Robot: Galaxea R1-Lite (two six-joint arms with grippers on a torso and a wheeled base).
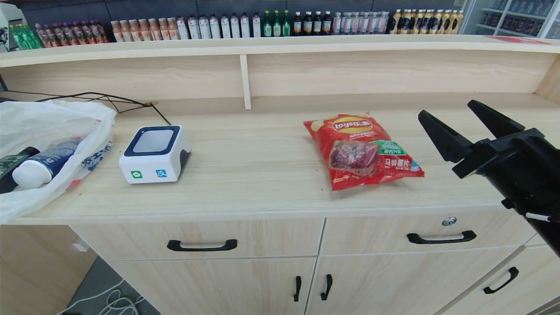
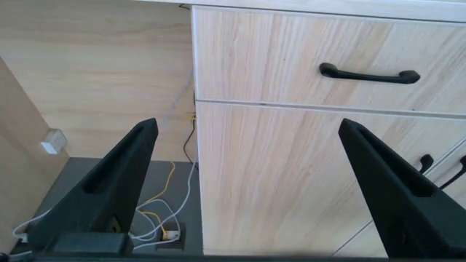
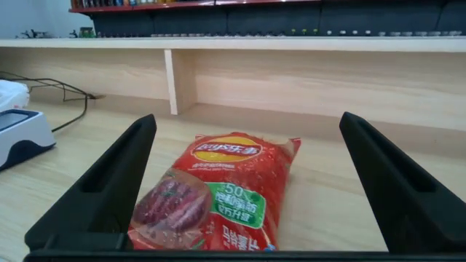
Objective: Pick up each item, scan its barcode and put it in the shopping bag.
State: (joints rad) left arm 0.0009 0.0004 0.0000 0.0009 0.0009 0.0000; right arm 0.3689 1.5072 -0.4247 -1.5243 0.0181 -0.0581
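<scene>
The right arm's fingers (image 1: 439, 133), spread apart, hover just beside a red chip bag (image 1: 363, 148) lying flat on the bench (image 1: 262, 183). Best to straddle the bag's narrow width and close gently, without crushing it.

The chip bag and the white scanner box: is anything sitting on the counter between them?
No. In the head view, the stretch of counter between the scanner and the chip bag is bare wood.
</scene>
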